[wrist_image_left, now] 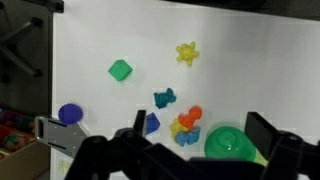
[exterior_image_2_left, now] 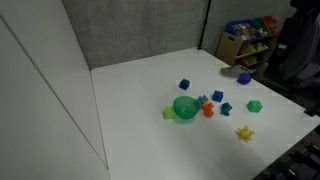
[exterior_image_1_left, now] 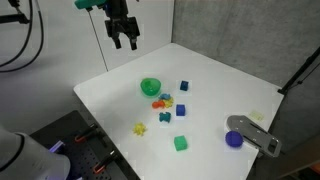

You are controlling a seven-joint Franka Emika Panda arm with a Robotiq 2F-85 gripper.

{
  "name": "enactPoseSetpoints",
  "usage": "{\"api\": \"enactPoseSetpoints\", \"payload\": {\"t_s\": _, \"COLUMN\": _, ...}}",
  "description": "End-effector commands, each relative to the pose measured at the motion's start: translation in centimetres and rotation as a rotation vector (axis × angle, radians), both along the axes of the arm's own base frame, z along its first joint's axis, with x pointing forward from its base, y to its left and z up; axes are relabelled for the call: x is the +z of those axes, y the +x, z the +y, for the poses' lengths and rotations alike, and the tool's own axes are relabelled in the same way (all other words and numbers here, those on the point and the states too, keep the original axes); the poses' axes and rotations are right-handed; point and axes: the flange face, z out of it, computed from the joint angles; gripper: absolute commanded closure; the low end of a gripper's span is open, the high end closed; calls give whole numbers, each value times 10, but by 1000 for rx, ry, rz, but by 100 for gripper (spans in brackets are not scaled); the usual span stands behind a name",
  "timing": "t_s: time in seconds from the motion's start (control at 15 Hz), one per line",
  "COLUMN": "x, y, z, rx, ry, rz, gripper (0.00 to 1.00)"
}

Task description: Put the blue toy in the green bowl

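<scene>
- I have the fingers (exterior_image_1_left: 123, 42) parked high over my side of the counter (exterior_image_1_left: 220, 80), spread apart and holding nothing. I judge that keeps the whole spread of toys open to the wrist view.
- The blue toy (wrist_image_left: 165, 98) lies on the counter in the loose cluster, just beside the orange piece (wrist_image_left: 190, 116) and a darker blue block (wrist_image_left: 151, 122). It is not in the bowl yet.
- The green bowl (exterior_image_1_left: 151, 87) stands upright at the cluster's edge, near the toy, so the carry should be short.
- With neighbours this close, I'd come straight down so the fingers straddle only the blue toy.
- The green cube (wrist_image_left: 120, 70) and yellow piece (wrist_image_left: 187, 52) lie well apart from it.
</scene>
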Motion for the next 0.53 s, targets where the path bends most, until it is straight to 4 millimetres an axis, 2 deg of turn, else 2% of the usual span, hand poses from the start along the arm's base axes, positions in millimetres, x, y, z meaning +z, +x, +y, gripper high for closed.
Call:
{"api": "enactPoseSetpoints", "payload": {"t_s": 0.0, "x": -4, "y": 13, "z": -6, "rx": 6, "ry": 10, "rz": -57, "gripper": 0}}
{"api": "enactPoseSetpoints", "payload": {"t_s": 0.27, "x": -19, "y": 34, "z": -15, "rx": -8, "ry": 43, "rz": -119, "gripper": 0}}
{"api": "enactPoseSetpoints", "payload": {"t_s": 0.47, "x": -39, "y": 55, "z": -27, "rx": -30, "ry": 68, "rz": -151, "gripper": 0}}
